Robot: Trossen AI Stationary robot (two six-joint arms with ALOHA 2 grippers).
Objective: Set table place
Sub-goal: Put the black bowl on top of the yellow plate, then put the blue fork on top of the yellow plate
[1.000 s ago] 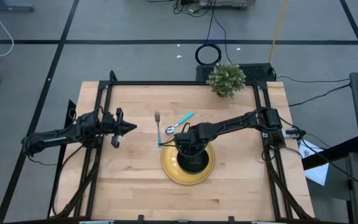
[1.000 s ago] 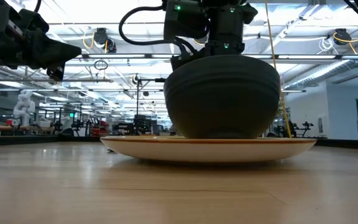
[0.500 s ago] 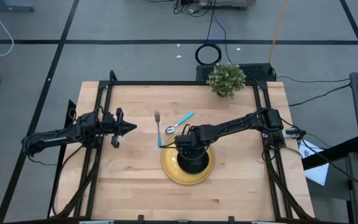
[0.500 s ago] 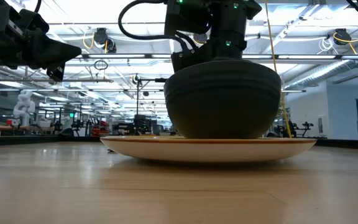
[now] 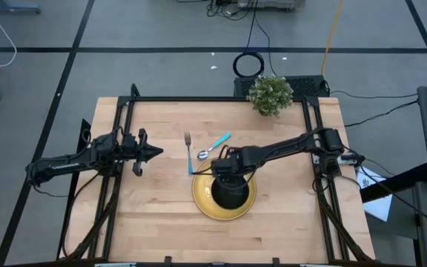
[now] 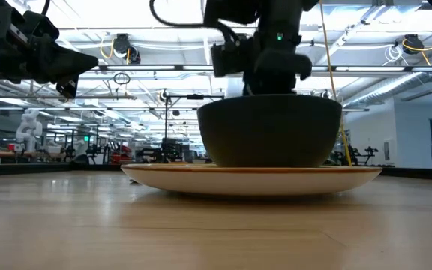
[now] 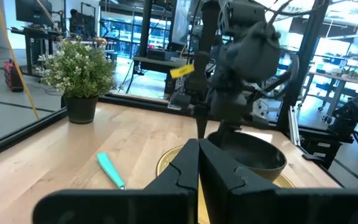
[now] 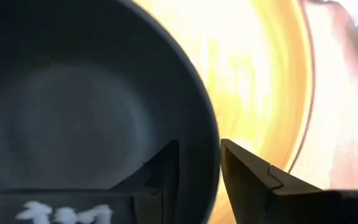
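A black bowl (image 5: 232, 190) stands level on the round yellow plate (image 5: 201, 202), which lies on the wooden table (image 5: 288, 222). My right gripper (image 5: 225, 167) is open just above the bowl's far rim (image 8: 211, 134). One finger (image 8: 164, 163) is over the inside and one (image 8: 247, 168) is over the outside. I see no touch. My left gripper (image 5: 156, 152) is shut and empty above the table's left part; it also shows in the left wrist view (image 7: 197, 163).
A fork (image 5: 187, 144) and a spoon with a teal handle (image 5: 215, 144) lie on the table just beyond the plate. A small potted plant (image 5: 270, 95) stands at the far edge. Black rails (image 5: 121, 126) run along the table's sides.
The black bowl was tipped in my right gripper with its underside toward the near edge. It now stands level on the yellow plate. My right gripper has gone up a little above the bowl's rim.
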